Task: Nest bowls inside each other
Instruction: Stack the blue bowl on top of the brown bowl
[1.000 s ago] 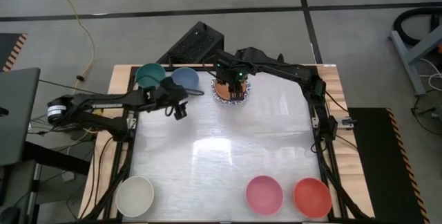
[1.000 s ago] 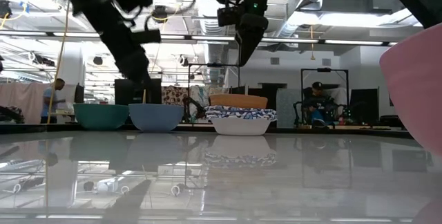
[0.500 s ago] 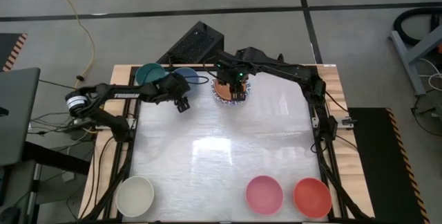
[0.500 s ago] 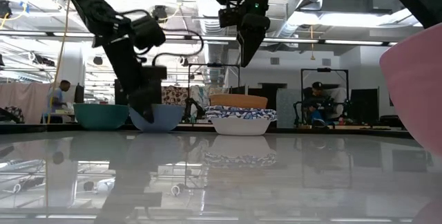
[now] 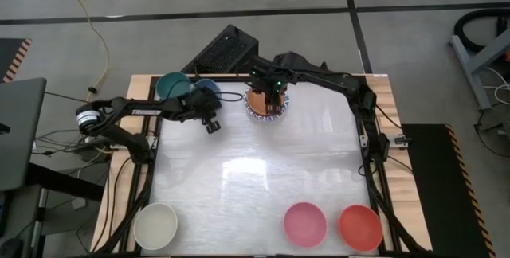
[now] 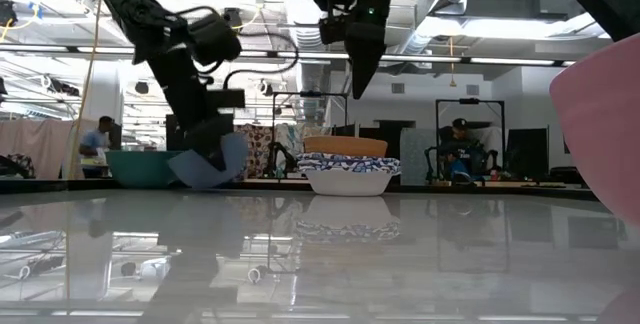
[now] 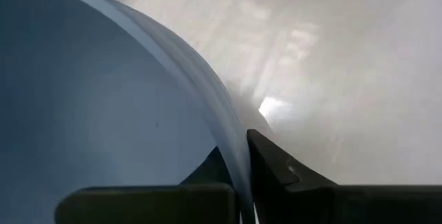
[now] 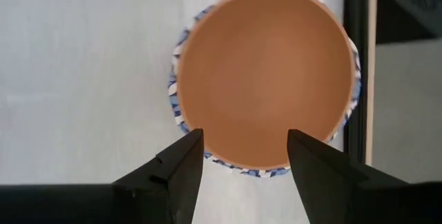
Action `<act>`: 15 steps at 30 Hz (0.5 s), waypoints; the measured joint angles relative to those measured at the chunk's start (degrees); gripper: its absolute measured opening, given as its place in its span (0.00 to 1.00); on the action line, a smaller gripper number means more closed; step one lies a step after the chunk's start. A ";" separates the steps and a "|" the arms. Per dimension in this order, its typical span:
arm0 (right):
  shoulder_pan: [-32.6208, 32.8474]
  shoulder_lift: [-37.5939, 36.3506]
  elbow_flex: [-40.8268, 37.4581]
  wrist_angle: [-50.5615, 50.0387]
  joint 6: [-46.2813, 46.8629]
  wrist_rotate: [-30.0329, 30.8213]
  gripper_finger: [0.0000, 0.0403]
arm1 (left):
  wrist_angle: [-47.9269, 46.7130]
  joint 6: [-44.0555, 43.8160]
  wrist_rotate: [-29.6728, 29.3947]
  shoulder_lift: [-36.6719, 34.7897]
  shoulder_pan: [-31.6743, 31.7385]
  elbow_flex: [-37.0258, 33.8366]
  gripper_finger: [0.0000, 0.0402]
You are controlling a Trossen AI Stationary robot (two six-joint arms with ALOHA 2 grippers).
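Near the upper left of the high view the left gripper [image 5: 210, 123] has pinched the rim of the blue bowl [image 6: 212, 162]; in the left wrist view the wall of that bowl runs between the two dark fingers [image 7: 273, 165], one inside and one outside. In the low view the bowl sits tilted, one edge raised off the table [image 5: 255, 178] and the other seemingly touching it, though the contact point is hard to make out. The teal bowl [image 5: 172, 86] stands just beside it.

The grip is on a thin edge only, so the bowl could swing or slip out as it rises, and a drop here would likely hit the teal bowl or skate across the glossy surface. Dragging the low edge instead of lifting clear could also nudge the teal bowl toward the table's edge.

At upper centre of the high view the right gripper [image 8: 245, 158] hangs above the stack, its fingers spread wide and empty over the orange bowl [image 8: 266, 72], which is nested in a white bowl with a blue patterned rim [image 8: 176, 86]. If the blue bowl heads for that stack while this arm waits there, the two arms could collide.

The cream bowl [image 5: 155, 224], pink bowl [image 5: 305, 224] and red bowl [image 5: 360, 227] lie along the bottom of the high view, well apart and not yet nested
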 joint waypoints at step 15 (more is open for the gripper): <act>-5.13 0.00 0.00 4.94 10.87 -11.44 0.57 | 0.18 9.47 2.89 -11.66 -15.93 0.00 0.00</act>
